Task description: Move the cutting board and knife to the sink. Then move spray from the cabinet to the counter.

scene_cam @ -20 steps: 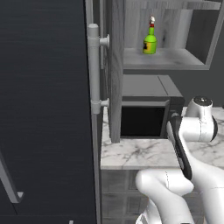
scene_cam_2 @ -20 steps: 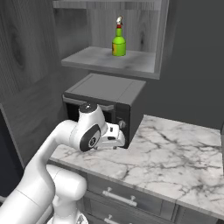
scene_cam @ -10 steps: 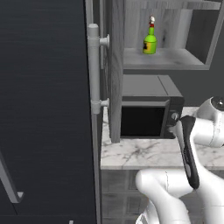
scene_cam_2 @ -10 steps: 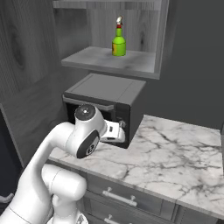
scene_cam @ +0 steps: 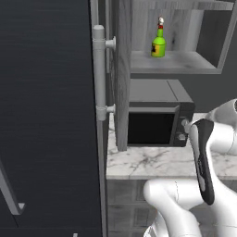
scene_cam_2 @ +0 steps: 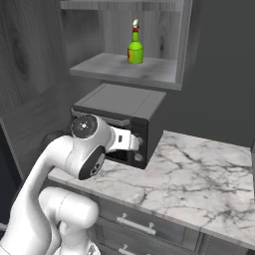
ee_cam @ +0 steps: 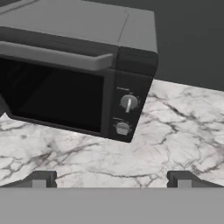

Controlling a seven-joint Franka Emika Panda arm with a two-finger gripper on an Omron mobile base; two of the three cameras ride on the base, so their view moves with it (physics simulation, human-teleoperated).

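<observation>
The spray [scene_cam: 159,44] [scene_cam_2: 135,47], a green bottle with a yellow label and a red-and-white top, stands upright on the open shelf of the grey wood-grain cabinet [scene_cam: 122,92] [scene_cam_2: 124,69]. My gripper [ee_cam: 111,181] is open and holds nothing. It hovers low over the marble counter [ee_cam: 175,131] [scene_cam_2: 199,174] and faces the front of the microwave, well below the spray. The cutting board, knife and sink are out of view.
A black microwave [scene_cam: 157,125] [scene_cam_2: 124,117] [ee_cam: 65,83] sits on the counter under the shelf, its knobs close to my hand [scene_cam_2: 122,139]. A dark fridge [scene_cam: 46,115] with a long grey handle [scene_cam: 99,74] stands to the left. Drawers run under the counter.
The arm has swung a little, its forearm moving right in the left base view while the hand stays in front of the microwave. The gripper stays open. The spray has not moved.
</observation>
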